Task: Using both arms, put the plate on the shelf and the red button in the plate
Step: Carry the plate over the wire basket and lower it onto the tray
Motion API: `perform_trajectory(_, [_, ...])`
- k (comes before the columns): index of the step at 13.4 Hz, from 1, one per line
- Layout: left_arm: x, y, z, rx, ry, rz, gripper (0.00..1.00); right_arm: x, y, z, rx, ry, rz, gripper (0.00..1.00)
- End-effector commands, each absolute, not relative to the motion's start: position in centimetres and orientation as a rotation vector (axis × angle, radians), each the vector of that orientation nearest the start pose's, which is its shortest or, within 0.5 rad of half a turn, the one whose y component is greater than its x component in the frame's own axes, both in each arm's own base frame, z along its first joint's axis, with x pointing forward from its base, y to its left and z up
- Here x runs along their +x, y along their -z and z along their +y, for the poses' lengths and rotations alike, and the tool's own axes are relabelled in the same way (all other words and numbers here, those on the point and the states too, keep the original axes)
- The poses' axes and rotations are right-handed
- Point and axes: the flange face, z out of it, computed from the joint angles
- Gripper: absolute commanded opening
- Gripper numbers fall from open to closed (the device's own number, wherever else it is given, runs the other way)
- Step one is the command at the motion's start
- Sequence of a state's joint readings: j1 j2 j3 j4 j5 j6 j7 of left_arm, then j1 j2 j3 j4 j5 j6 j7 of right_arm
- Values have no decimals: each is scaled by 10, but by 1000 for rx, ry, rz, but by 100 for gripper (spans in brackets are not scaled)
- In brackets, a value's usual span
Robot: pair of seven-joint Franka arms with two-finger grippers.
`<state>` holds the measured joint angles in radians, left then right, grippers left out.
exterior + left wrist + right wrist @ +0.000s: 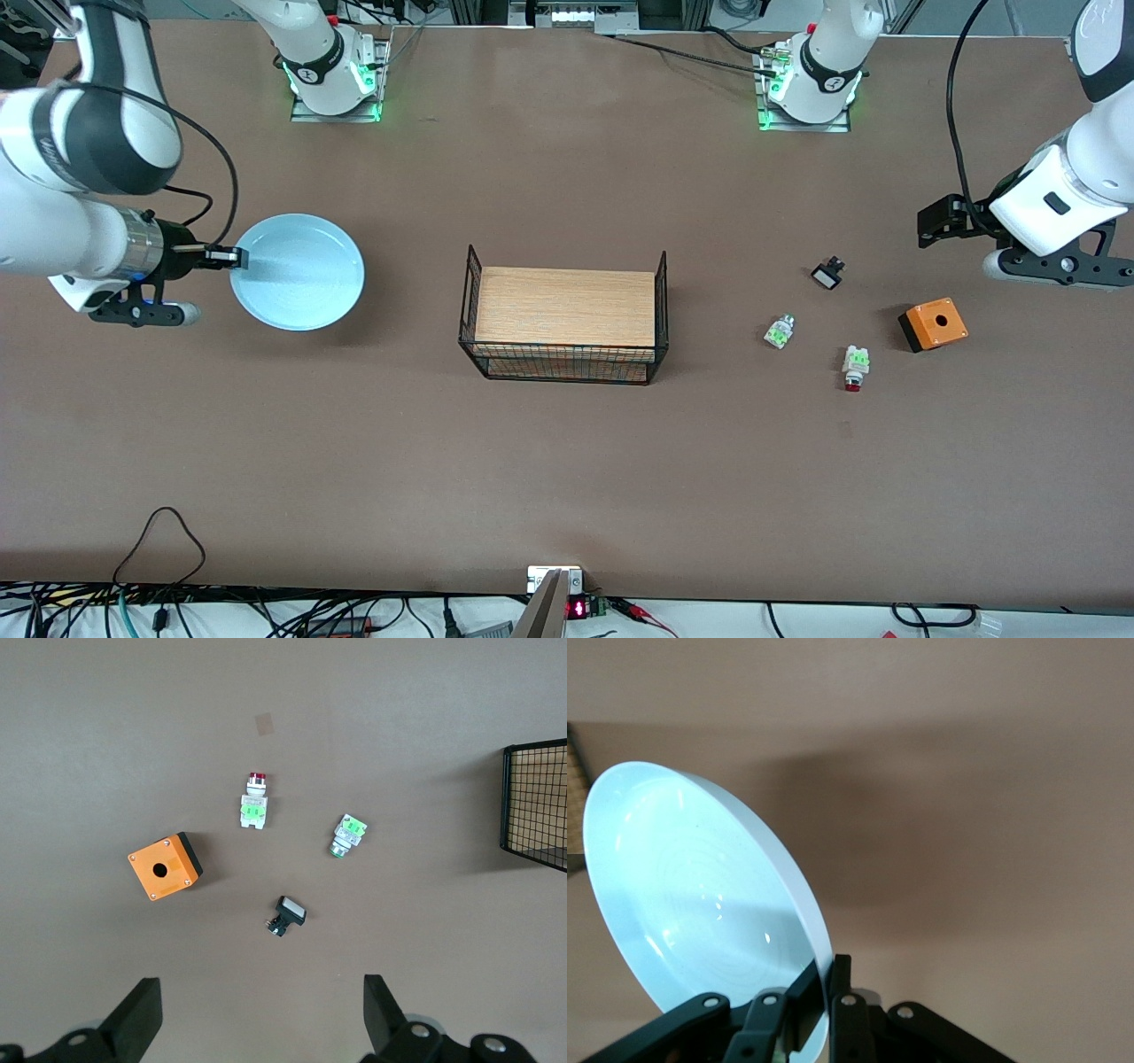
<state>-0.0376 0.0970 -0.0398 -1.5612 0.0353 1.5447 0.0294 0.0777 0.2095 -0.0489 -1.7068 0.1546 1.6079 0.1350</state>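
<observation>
Right gripper [237, 258] was at the right arm's end of the desk [567, 461], jaws clenched on the rim of the pale blue plate [301, 270]; in the right wrist view the rim [811, 930] sat pinched between the fingers [840, 992], with the plate [691, 904] tilted and bare desk around it. Wide open room lay between the plate and the wire basket [563, 321] with a wooden board on top, mid-desk.

Left gripper [961, 221] hung over the left arm's end of the desk, jaws released and spread wide, nothing between them; the left wrist view showed both fingers [137, 1014] apart, above bare desk.

Red button [855, 367] lay on its side on the desk, red cap toward the front camera, untouched, clear space on all sides. Green-capped button [780, 331] lay near it, toward the basket. Small black switch part [828, 273] lay farther from the camera. Orange box [933, 324] with round hole sat beside the red button, toward the left arm's desk edge. All four were apart, none touching. Basket edge [532, 802] showed well apart from the parts.
</observation>
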Motion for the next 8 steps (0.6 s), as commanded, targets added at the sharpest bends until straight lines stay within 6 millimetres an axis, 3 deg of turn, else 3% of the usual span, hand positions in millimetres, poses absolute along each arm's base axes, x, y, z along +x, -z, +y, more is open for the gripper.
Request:
perform_trajectory(1, [579,-577,-42,-3079,-157,210,100,583,-479,79,-2910,-497,391,0])
perform_trajectory(5, [579,-577,-42,-3081,-157,210,100,569,-518,181,-2874,-513,690,0])
perform_trajectory(8, [579,-577,-39,-3081,-158,203,100,546,-532,254,-2820,-544,884,0])
